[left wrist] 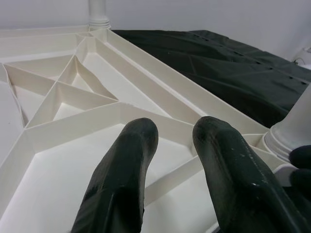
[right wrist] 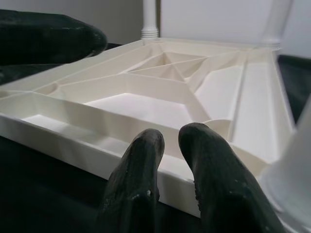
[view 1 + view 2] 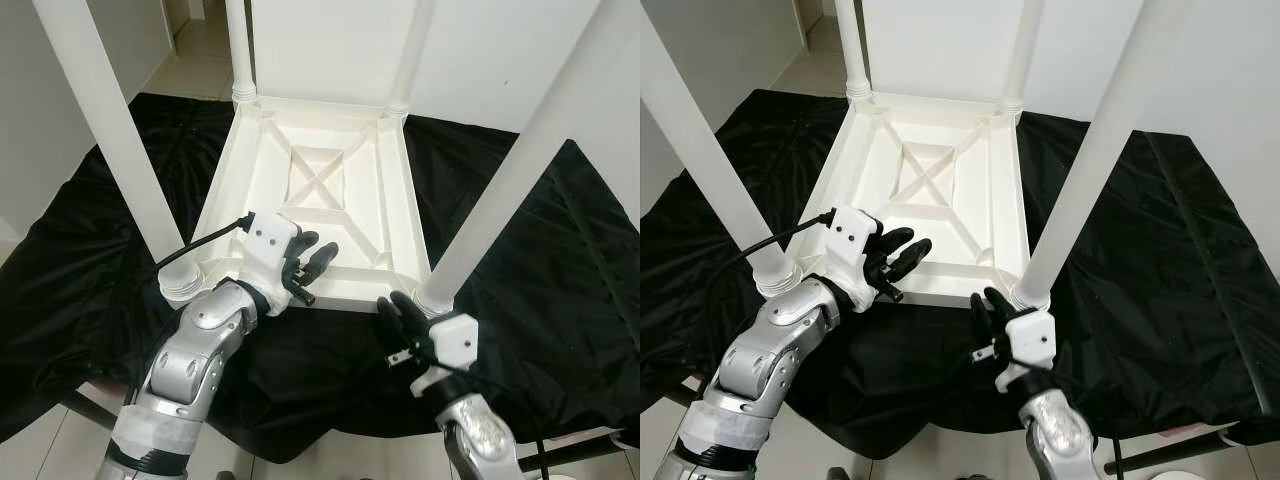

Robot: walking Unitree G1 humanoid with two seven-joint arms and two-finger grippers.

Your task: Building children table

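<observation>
The table point(image 3: 318, 190) lay upside down on black cloth point(image 3: 520, 250), legs up. The left gripper point(image 3: 318, 256) hovered over its near rim, fingers slightly apart, empty. The right gripper point(image 3: 398, 312) sat beside the near right leg point(image 3: 500, 190), fingers almost together, empty.

A crumpled black fabric sheet point(image 3: 520, 250) lay spread across the work area, creased into folds and draped over its near edge. Beyond it stood a plain white wall point(image 3: 500, 50). A pale tiled floor point(image 3: 195, 55) ran off at the far left, and more light tile point(image 3: 40, 445) showed below the sheet's near-left edge.
</observation>
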